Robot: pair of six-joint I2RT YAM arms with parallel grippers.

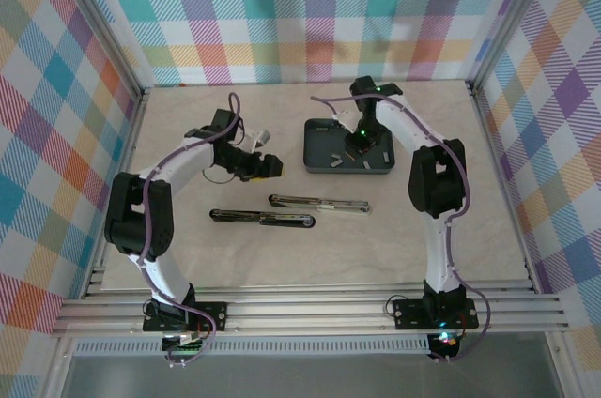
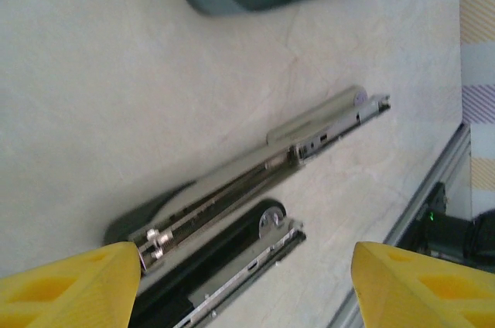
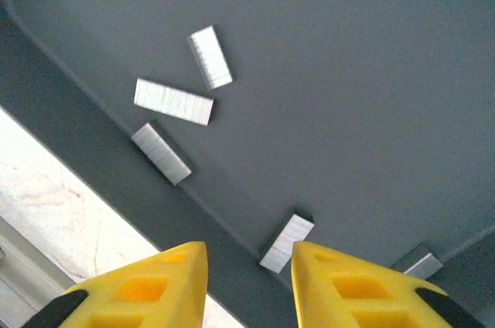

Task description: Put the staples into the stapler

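staples [image 3: 173, 101]: five short silver-grey strips on the floor of the dark grey tray [image 3: 348, 73], each pointing its own way. top strip has its long axis near upright in the right wrist view, the one below it runs near level, the third lies slanted along the tray wall. fourth strip leans slanted at the foot of the wall, just off one tip of the right hand [image 3: 249, 266]. fifth strip is half cut off behind a yellow finger [image 3: 363, 289], so its heading is unclear. strips show fine ribbing, bright against the tray.

right hand: fingers a little apart, narrow gap, nothing seen clamped in it (fourth strip touches or nearly touches one tip, can't tell which).

silver stapler [image 1: 319, 203] and black stapler [image 1: 263, 218] lie on the desk [image 1: 394, 248] near the tray, long axes left-right in the top view, roughly parallel, ends overlapping side by side, black one nearer and to the left. both swung open flat, with a metal channel showing in the left wrist view; black one cut off at the bottom edge there, slightly blurred.

left hand [image 2: 247, 281]: fingers spread wide, empty, above the staplers.
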